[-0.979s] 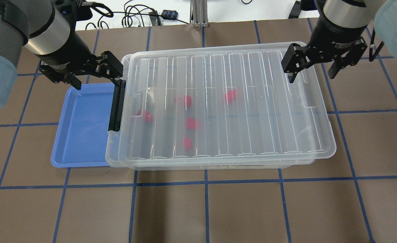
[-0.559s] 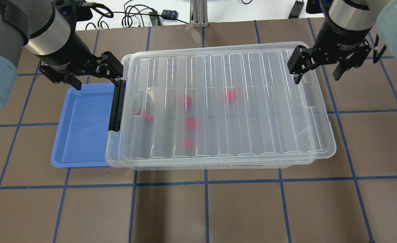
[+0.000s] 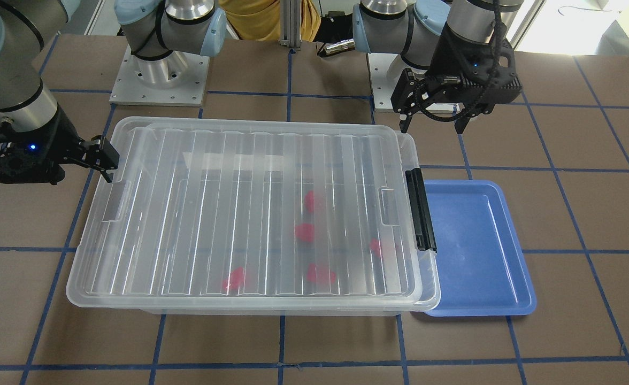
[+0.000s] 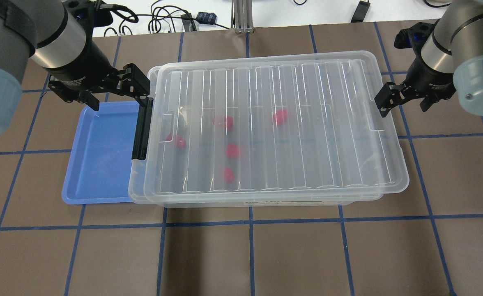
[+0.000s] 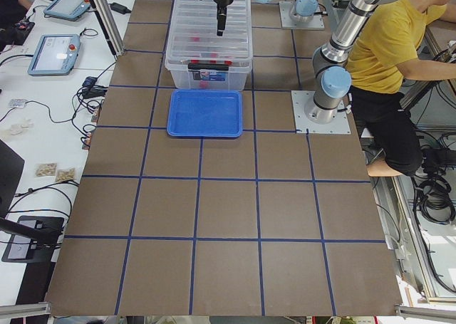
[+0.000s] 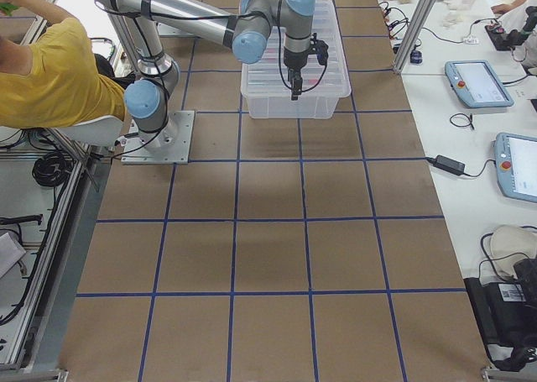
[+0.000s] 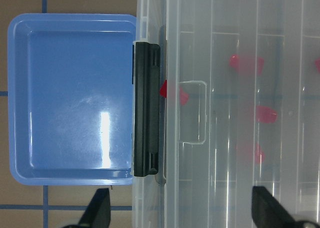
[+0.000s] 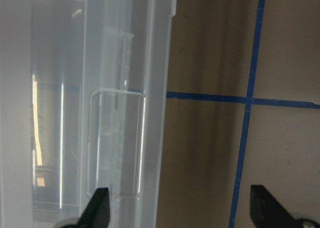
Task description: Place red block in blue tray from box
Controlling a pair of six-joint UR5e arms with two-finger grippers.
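Astride the box [image 4: 401, 181] rim, right hand [image 4: 405, 107] hovers spread wide.

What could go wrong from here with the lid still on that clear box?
1. The black latch looks unfastened. If the right gripper, open at the far end of the lid, knocks it now, the lid could slide.
2. The blue tray sits tight against the latch end, so the left gripper, open above it, might knock the tray when reaching for the lid.
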